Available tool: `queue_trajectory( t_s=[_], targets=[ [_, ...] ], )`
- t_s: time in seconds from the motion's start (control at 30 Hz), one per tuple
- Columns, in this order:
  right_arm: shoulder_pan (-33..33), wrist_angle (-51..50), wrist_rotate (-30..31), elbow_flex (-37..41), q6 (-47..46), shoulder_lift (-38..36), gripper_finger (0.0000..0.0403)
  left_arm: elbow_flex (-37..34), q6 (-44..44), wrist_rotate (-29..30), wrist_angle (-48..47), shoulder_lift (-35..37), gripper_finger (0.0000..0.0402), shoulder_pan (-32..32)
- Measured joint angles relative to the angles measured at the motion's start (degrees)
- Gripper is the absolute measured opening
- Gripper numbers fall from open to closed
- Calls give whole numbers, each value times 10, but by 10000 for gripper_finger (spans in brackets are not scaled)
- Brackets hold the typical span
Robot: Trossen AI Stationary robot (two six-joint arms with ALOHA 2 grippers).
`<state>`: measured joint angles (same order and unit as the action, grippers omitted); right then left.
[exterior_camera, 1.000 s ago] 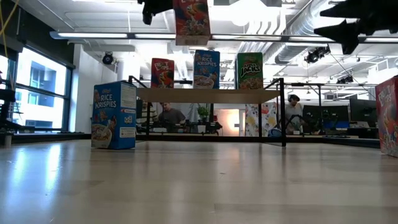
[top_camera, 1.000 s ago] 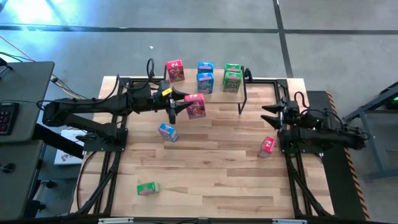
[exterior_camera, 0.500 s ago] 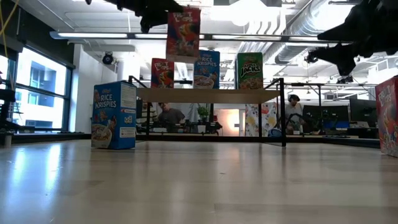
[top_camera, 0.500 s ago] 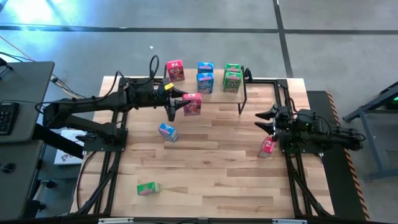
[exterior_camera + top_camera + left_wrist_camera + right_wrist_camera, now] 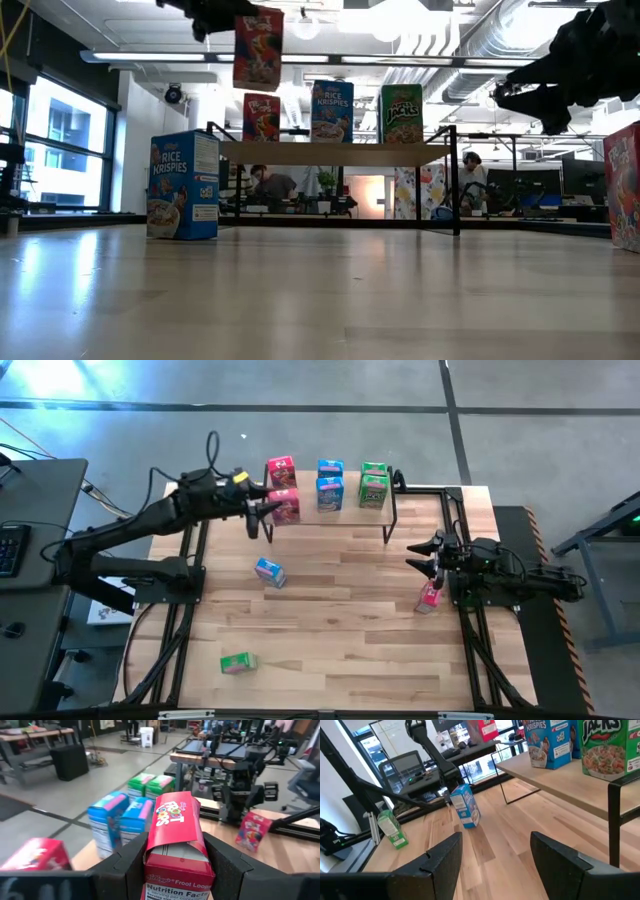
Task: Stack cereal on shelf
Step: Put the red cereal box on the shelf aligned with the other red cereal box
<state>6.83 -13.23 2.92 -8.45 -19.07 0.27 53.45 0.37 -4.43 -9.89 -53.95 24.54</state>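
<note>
Slatted tabletop (image 5: 340,630): five cereal boxes on the shelf (image 5: 345,510), a sixth arriving.
Left jaws (image 5: 175,862) pinch a red box (image 5: 176,840); right jaws (image 5: 495,855) spread above another red box (image 5: 430,596); blue (image 5: 268,572) and green (image 5: 238,662) wait.

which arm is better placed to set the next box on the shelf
Left. The left gripper already holds a red Froot Loops box in its jaws over the shelf, near the red box standing there. The right gripper is open and empty, above the red box on the table.
</note>
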Motion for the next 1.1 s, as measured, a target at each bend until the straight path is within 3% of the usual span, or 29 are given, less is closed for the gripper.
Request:
queue_trajectory(
  t_s=[0.33,0.77,1.1],
  targets=[
    [0,-25,0,0,-13,0,227,0,38,-17,-27,13,160,52],
    [0,-25,1,0,-15,0,227,0,83,-113,-27,-25,160,116],
    [0,-25,1,0,-15,0,227,0,114,-151,-9,-61,160,151]
  ],
)
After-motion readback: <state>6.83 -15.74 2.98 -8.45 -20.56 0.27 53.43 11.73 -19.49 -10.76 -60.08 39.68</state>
